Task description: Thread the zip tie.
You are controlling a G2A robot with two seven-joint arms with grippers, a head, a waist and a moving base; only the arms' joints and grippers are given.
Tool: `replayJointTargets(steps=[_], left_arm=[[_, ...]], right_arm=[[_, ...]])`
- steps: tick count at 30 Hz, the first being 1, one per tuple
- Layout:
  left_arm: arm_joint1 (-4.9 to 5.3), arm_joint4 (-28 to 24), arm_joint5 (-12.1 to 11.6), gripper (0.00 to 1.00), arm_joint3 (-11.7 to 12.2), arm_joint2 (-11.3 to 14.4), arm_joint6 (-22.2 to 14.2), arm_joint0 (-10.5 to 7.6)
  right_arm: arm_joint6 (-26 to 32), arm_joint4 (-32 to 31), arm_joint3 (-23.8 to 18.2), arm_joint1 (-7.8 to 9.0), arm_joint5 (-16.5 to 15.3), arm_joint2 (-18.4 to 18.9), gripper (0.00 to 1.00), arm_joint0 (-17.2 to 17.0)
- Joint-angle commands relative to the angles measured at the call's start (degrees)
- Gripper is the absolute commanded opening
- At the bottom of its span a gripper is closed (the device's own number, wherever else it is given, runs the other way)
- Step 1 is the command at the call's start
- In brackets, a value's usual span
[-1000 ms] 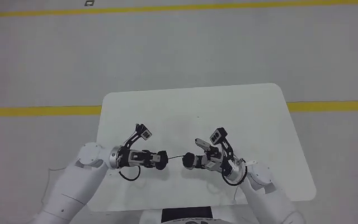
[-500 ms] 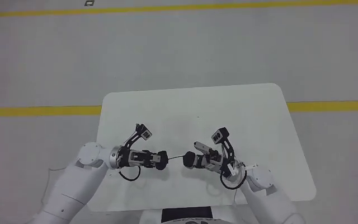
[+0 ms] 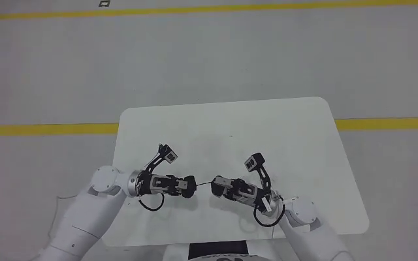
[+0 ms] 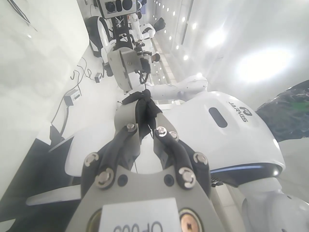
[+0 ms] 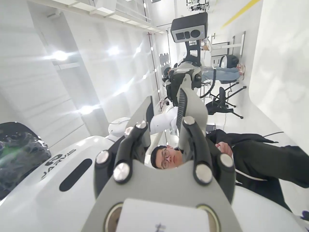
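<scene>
A thin black zip tie [image 3: 204,183] spans the small gap between my two grippers above the near middle of the white table [image 3: 294,130]. My left gripper [image 3: 188,186] is shut on one end of it; in the left wrist view its dark fingertips [image 4: 144,112] are pressed together. My right gripper [image 3: 218,187] faces it from the other side, right at the tie's free end. In the right wrist view its fingers [image 5: 182,105] stand apart with nothing visible between them. Whether the tie's tip touches the right gripper cannot be told.
The table's near edge [image 3: 196,240] lies close below both arms. Bare tabletop stretches behind and to both sides of the grippers. Grey floor with yellow lines [image 3: 59,128] surrounds the table.
My right gripper has rolled about its wrist and shifted slightly left toward the tie's free end. The left arm and the tie have stayed put.
</scene>
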Motion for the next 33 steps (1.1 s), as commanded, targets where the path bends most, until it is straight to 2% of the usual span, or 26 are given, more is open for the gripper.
replayJointTargets(steps=[1, 11, 18, 26, 27, 28, 33], left_arm=[[0.0, 0.0, 0.0, 0.0, 0.0, 0.0, 0.0, 0.0], [0.0, 0.0, 0.0, 0.0, 0.0, 0.0, 0.0, 0.0], [0.0, 0.0, 0.0, 0.0, 0.0, 0.0, 0.0, 0.0], [0.0, 0.0, 0.0, 0.0, 0.0, 0.0, 0.0, 0.0], [0.0, 0.0, 0.0, 0.3, 0.0, 0.0, 0.0, 0.0], [0.0, 0.0, 0.0, 1.0, 0.0, 0.0, 0.0, 0.0], [0.0, 0.0, 0.0, 1.0, 0.0, 0.0, 0.0, 0.0]], right_arm=[[0.0, -0.1, 0.0, 0.08, -0.1, -0.1, 0.11, 0.1], [-0.1, 0.4, 0.2, 0.53, -0.8, -0.7, 0.07, 0.3], [-0.6, 0.6, 0.6, 0.75, -0.9, -1.3, 0.0, 0.7], [-1.5, 0.7, 0.6, 1.06, -1.6, -1.6, 0.0, 0.8], [-1.6, 0.6, 0.6, 1.1, -1.8, -1.5, 0.0, 0.8], [-1.8, 0.7, 0.5, 1.15, -1.9, -1.4, 0.0, 0.8], [-2.6, 0.8, 0.0, 1.44, -2.6, -0.8, 0.0, 0.4]])
